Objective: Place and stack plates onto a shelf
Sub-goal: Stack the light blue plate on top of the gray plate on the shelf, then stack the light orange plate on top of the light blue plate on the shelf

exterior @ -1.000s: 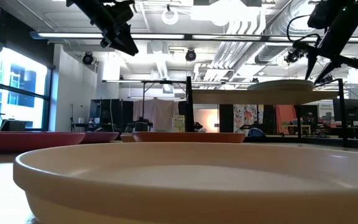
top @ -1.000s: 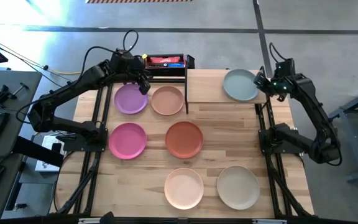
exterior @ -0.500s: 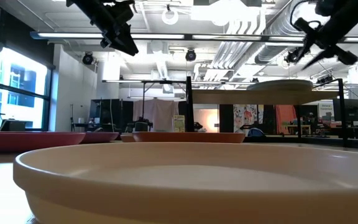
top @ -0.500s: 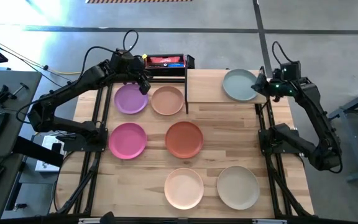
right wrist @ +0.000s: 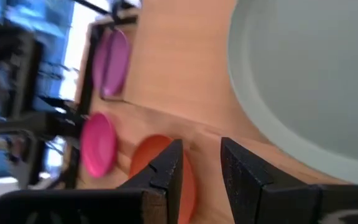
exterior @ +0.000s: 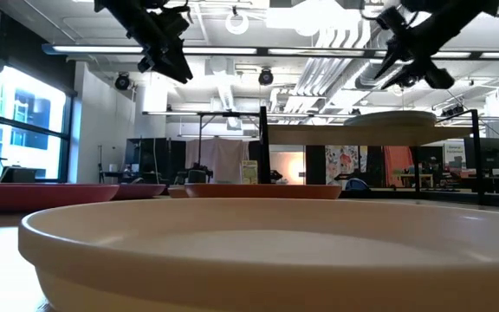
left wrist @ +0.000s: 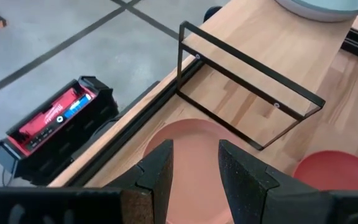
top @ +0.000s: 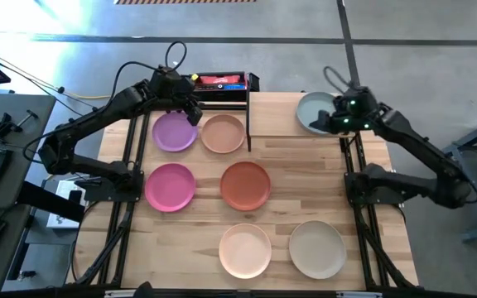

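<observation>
A peach plate [exterior: 258,251] is filling the bottom of the low view, hiding most of the table; from above it is sitting at the lower middle, beside a beige plate. The high view is showing the middle row: a pink plate [top: 170,186] and a terracotta plate [top: 245,185], with a purple plate [top: 175,132] and a tan plate [top: 224,133] farther back. The left gripper [top: 190,113] is hovering between those two, fingers parted and gripping nothing; its wrist view is looking down onto the tan plate [left wrist: 197,155]. At upper right, the shelf [top: 276,116] is carrying a grey-teal plate [top: 315,113]. The right gripper [top: 320,120] is hanging over that plate's right side, fingers [right wrist: 166,168] apart and empty. A red and black case [left wrist: 55,121] is lying beyond the table edge.
</observation>
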